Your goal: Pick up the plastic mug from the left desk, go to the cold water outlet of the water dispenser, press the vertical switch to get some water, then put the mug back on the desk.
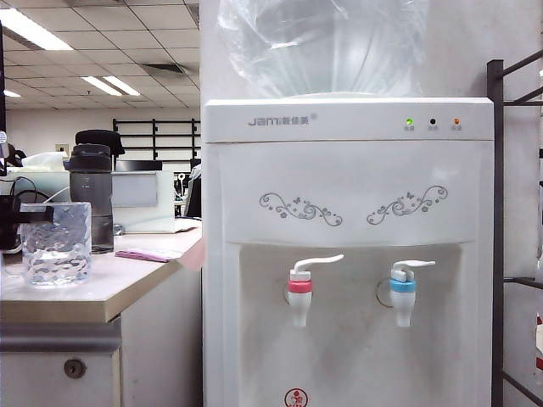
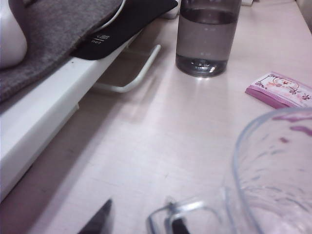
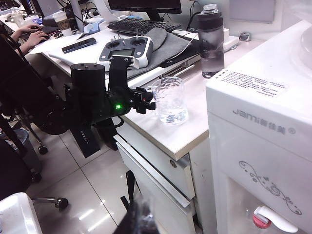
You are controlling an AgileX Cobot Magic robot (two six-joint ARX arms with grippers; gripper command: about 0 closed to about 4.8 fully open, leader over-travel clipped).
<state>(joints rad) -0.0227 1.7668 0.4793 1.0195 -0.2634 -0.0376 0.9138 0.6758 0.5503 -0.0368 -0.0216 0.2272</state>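
Flanking mug (image 1: 56, 241) — bottle (image 1: 92, 197); jaws (image 3: 146, 100) beside.

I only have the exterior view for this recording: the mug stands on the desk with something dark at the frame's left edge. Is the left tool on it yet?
Observer: In the left wrist view the left tool straddles the handle of the plastic mug, fingers apart, not clamped.
Operator: And the right tool?
Observer: The right tool is shut, out over the floor, off the left desk.
Operator: Anything further back on the desk?
Observer: A remote controller lies on a grey mat.
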